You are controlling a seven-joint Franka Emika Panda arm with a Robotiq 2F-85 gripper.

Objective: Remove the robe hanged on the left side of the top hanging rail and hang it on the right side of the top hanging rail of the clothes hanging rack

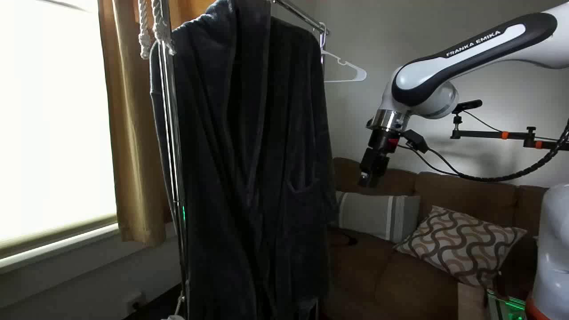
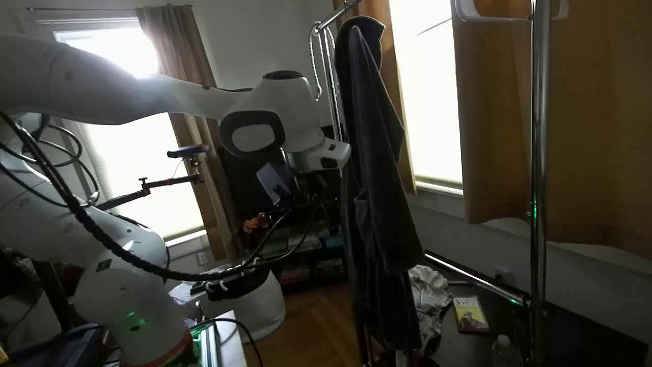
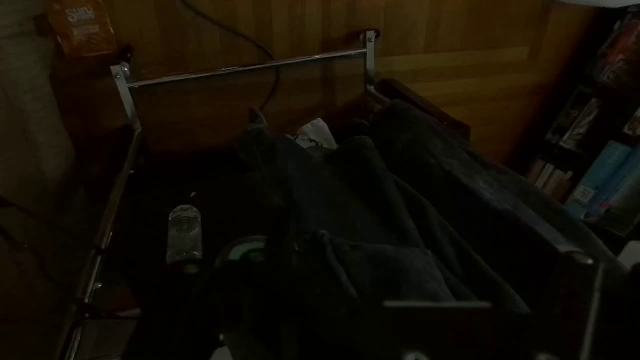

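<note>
In an exterior view I see a white hanger [image 1: 353, 66] beyond and a rack post [image 1: 170, 111] before the grey robe [image 1: 253, 155], deeply folded (my jaws stand apart).

In an exterior view the robe [image 1: 253, 155] ran out past the top edge, so I couldn't see there how it met the rail [image 1: 302, 16]. It also hid one end of the white hanger [image 1: 346, 81]. The gripper [image 1: 368, 181] was too dark for me to tell how its jaws stood, and in the wrist view its outline sank into shadow. In an exterior view the bottle [image 2: 503, 351] was cut off below, and the lettering on the book [image 2: 470, 315] blurred beyond reading.
</note>
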